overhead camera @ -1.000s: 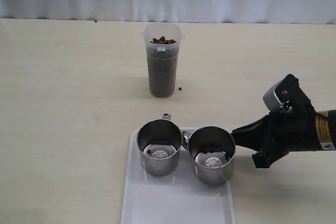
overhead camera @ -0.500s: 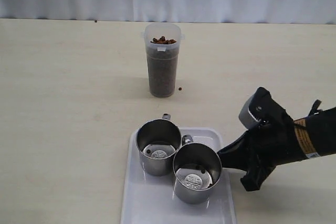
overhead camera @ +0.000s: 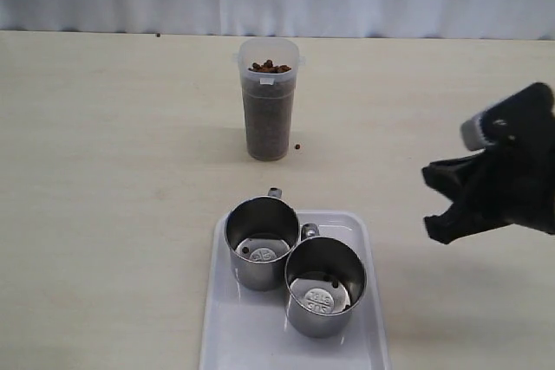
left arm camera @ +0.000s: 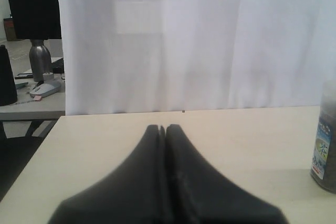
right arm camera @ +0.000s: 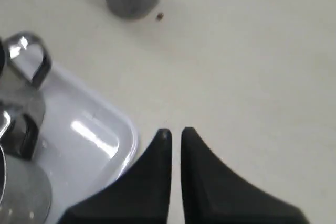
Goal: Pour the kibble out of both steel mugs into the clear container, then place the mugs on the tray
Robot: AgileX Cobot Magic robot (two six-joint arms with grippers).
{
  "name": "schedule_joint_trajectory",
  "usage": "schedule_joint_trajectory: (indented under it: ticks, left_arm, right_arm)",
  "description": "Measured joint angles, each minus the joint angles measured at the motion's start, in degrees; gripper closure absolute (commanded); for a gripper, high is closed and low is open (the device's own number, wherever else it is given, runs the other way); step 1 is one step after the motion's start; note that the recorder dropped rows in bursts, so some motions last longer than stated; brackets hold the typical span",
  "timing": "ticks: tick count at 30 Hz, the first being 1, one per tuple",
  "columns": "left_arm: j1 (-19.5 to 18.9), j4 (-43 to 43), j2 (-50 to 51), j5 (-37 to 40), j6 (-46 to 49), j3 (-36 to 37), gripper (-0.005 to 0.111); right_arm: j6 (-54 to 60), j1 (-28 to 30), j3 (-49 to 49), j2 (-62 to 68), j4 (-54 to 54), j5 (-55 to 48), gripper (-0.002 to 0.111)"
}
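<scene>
Tray (overhead camera: 243,335): nearest; both steel mugs (overhead camera: 325,288) stand upright on it, touching.
Right hand (overhead camera: 431,201): pinched shut, empty; the mugs lie at its 8 o'clock, apart from it.
Left hand (left arm camera: 166,128): shut, empty.
Clear container (overhead camera: 268,101): on the desk at the tray's 12 o'clock, full of kibble (overhead camera: 268,127).
Writing: mug-bottom stamps unreadable.

On the tray (overhead camera: 243,335) the left mug (overhead camera: 261,240) sits just beside the right mug (overhead camera: 324,288); behind, the clear container (overhead camera: 268,119) holds kibble (overhead camera: 270,67)
</scene>
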State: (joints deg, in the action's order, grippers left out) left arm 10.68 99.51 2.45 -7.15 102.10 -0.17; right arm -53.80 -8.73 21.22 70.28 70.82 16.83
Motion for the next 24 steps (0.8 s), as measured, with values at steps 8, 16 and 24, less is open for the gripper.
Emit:
schedule_joint_trajectory:
  ticks: [8,16,24]
  left_arm:
    - [0.0,0.0,0.0,-0.09,0.0,0.0,0.107]
    - [0.0,0.0,0.0,-0.22,0.0,0.0,0.107]
    - [0.0,0.0,0.0,-0.34,0.0,0.0,0.107]
  right_arm:
    - [47.54,0.0,-18.59,-41.42,-57.22,-2.33,0.103]
    - [55.24,0.0,-20.98,-68.02,-69.47,-17.51,0.103]
    - [55.35,0.0,-20.98,-70.04,-70.06,-22.32,0.103]
